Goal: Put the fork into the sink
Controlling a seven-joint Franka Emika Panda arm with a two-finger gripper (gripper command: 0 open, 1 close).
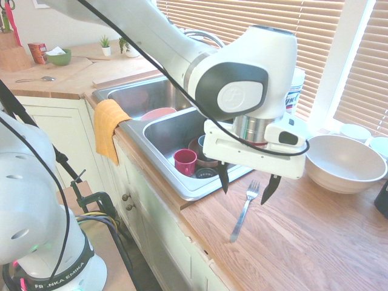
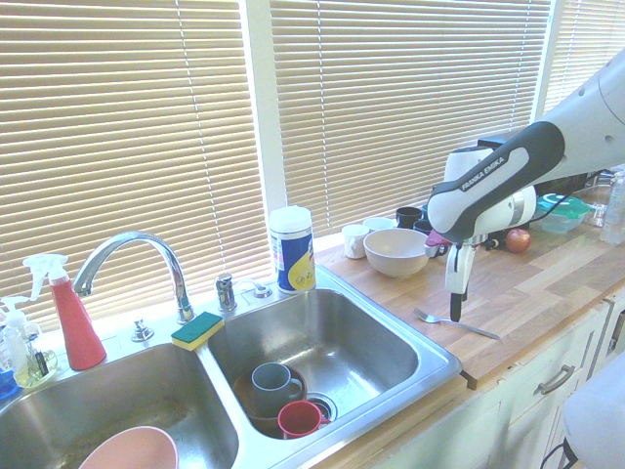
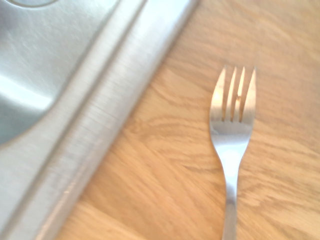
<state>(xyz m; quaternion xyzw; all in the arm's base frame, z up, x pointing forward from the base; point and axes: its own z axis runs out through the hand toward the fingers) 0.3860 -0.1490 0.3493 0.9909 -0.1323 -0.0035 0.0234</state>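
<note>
End effector [image 1: 249,186] wide, above fork [image 1: 244,212] on table [image 1: 291,242]. Apple [image 2: 518,240] and sponge [image 2: 197,330] only in second exterior view; orange towel [image 1: 109,127] only in first.

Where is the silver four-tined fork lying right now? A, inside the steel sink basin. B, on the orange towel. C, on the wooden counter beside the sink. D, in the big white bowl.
C: the silver fork lies flat on the wooden counter.
</note>
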